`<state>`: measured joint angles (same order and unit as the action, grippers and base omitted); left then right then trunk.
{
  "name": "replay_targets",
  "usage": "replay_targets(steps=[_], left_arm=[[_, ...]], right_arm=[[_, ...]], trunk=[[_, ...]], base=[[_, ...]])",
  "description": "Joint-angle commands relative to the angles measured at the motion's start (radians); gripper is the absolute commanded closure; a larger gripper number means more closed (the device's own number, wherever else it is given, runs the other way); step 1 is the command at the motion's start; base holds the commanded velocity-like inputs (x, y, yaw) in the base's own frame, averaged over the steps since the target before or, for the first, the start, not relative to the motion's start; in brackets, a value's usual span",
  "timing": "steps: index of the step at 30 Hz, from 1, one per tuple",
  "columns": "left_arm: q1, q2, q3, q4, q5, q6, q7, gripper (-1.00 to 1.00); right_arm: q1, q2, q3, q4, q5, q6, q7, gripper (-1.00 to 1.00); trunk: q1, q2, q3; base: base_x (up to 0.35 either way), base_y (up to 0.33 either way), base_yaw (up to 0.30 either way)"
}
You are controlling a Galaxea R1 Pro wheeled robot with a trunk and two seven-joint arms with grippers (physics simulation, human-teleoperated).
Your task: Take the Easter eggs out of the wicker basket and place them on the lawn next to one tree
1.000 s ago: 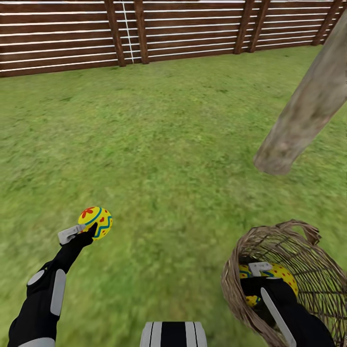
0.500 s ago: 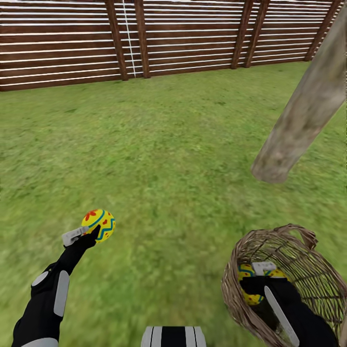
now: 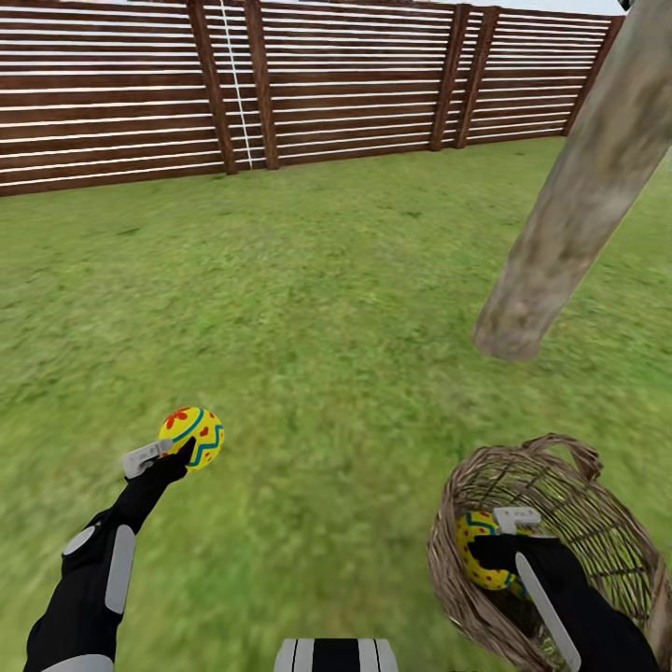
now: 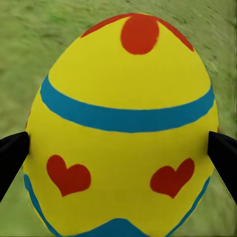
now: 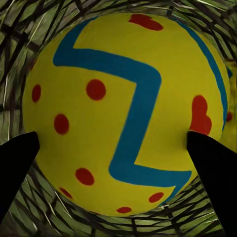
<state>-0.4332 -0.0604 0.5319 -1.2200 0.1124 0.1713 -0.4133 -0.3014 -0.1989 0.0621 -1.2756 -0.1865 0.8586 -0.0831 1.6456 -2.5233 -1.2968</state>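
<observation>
My left gripper [image 3: 183,450] is shut on a yellow Easter egg [image 3: 192,437] with red hearts and a teal band, held out over the lawn [image 3: 317,308] at the left. In the left wrist view that egg [image 4: 121,128] sits between the black fingertips [image 4: 12,158]. My right gripper [image 3: 499,551] reaches into the tilted wicker basket [image 3: 569,485] at the lower right, shut on a second egg [image 3: 481,551] with red dots and a zigzag [image 5: 126,113]. The weave [image 5: 29,29] surrounds it. The tree trunk [image 3: 569,215] rises just beyond the basket.
A brown slatted fence [image 3: 327,84] closes off the lawn at the back. Open grass stretches between my arms and the fence, with the trunk's base [image 3: 509,341] meeting it at the right. The top of my base [image 3: 336,653] shows at the lower edge.
The whole picture has shifted: the fence sits lower and the trunk's base lower and further left, so the camera moved. Both arms, their eggs and the basket keep their places in the picture.
</observation>
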Motion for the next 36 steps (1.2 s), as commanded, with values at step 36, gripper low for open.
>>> replay_targets(steps=[36], left_arm=[[-0.001, -0.021, 0.002, 0.016, 0.007, 0.010, -0.005, 1.00]], right_arm=[[-0.001, 0.003, 0.011, 0.005, -0.008, 0.003, -0.010, 1.00]], trunk=[[-0.011, 0.006, 0.109]], base=[[0.000, 0.000, -0.079]])
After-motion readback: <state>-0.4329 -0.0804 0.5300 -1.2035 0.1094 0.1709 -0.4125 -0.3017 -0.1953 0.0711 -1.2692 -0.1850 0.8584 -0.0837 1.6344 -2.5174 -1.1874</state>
